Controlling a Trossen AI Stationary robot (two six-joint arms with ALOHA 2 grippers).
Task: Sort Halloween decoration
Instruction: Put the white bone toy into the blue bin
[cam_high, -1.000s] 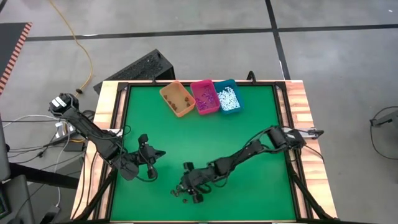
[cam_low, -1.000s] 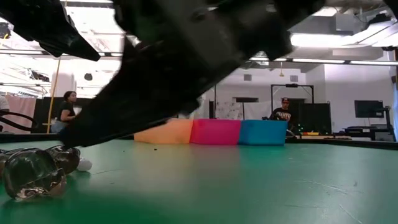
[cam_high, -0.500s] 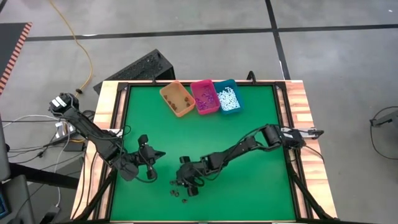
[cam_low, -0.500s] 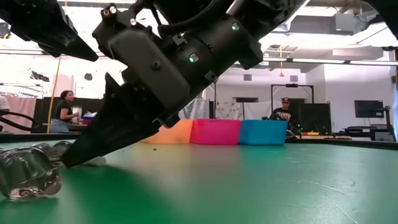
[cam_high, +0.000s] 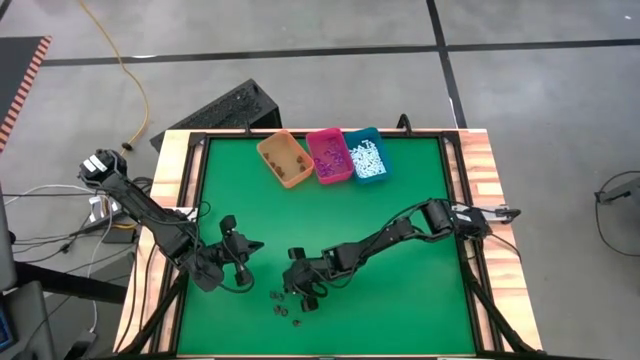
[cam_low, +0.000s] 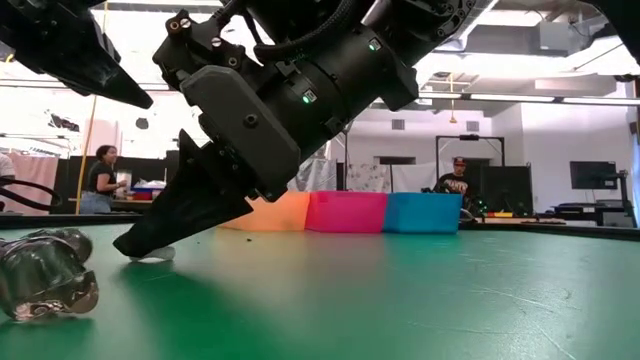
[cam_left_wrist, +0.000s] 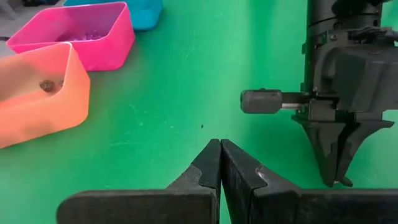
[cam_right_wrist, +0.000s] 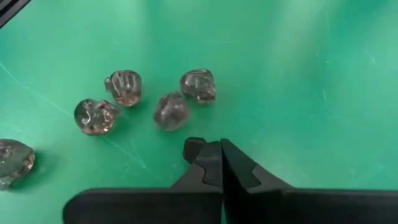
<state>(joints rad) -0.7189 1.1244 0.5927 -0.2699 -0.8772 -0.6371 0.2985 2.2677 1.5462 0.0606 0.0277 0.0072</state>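
The right gripper is lowered to the green table, on the side of the table far from the orange bin, and its fingers are seen clenched together with nothing visibly gripped between them. A white piece lies on the mat at the fingertips. Just beside the tips, a small cluster of brownish translucent skull-shaped pieces is scattered on the mat, well apart from the orange bin. More dark pieces are seen inside the orange bin, purple bits in the pink bin touching it, and white bits in the teal bin beyond that. The left gripper is held near the right gripper, its fingers pressed shut and empty.
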